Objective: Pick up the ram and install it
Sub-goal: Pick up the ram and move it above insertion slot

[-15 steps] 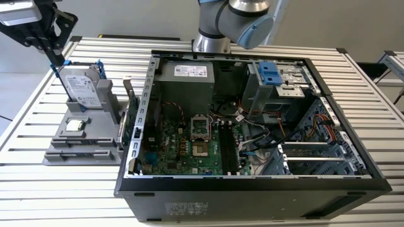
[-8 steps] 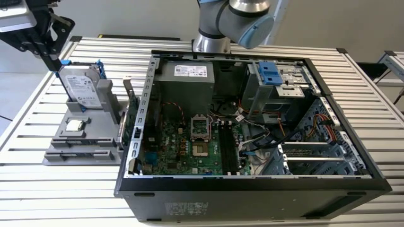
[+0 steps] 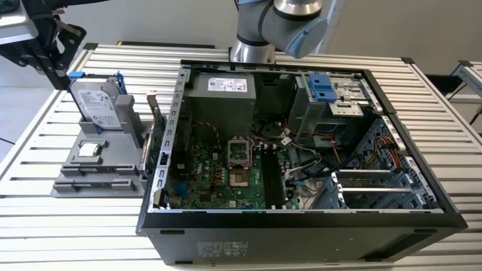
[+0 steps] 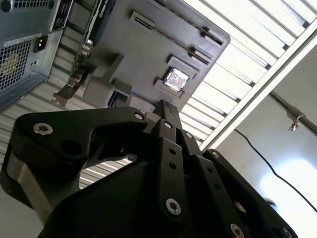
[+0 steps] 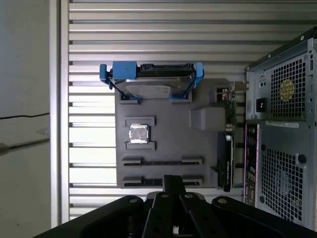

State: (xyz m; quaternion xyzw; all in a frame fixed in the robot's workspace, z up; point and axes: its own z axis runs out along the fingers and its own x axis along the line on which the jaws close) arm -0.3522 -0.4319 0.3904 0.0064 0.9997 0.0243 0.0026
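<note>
The ram is in view. My black gripper hangs high above the far end of the grey parts holder at the exterior view's left. Its fingers look pressed together with nothing between them, and the second wrist view shows the same at the gripper. Two long narrow slots on the holder each hold a thin ram stick. On the motherboard inside the open computer case, the long dark memory slots lie side by side. I cannot tell whether a stick sits in them.
The holder carries a silver hard drive in a blue frame, a small square processor chip and an upright expansion card next to the case wall. The slatted metal table lies around them. The arm's base stands behind the case.
</note>
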